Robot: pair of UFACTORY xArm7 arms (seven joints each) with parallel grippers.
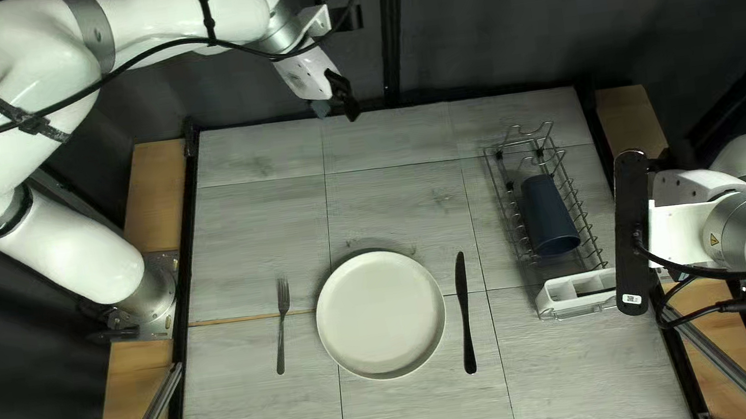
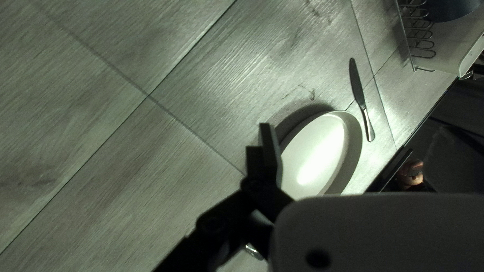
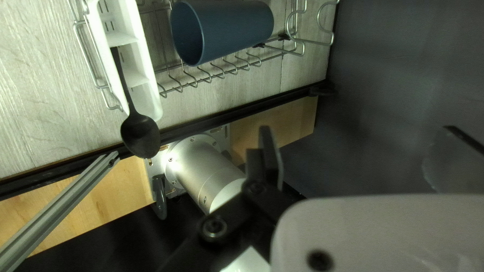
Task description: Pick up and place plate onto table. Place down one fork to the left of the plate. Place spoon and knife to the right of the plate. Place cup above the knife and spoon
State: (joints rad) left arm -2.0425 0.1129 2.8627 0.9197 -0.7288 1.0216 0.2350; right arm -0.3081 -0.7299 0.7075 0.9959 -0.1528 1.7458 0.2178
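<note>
The white plate [image 1: 379, 313] lies on the table, with the fork [image 1: 280, 326] to its left and the dark knife [image 1: 464, 313] to its right. The dark blue cup [image 1: 550, 215] lies on its side in the wire rack [image 1: 509, 206]. My left gripper [image 1: 336, 103] hangs high over the table's far edge, open and empty; its wrist view looks down on the plate [image 2: 321, 151] and knife [image 2: 359, 96]. My right gripper [image 1: 635, 232] waits open beside the rack. Its wrist view shows the cup [image 3: 223, 28] and a black spoon [image 3: 139, 134] sticking out of the white cutlery holder [image 3: 124, 56].
The rack [image 3: 227, 64] stands at the right of the table, the cutlery holder [image 1: 571, 293] at its near end. The spoon's bowl overhangs the table's black edge rail [image 3: 245, 107]. My right arm's silver base [image 3: 204, 177] sits below that edge.
</note>
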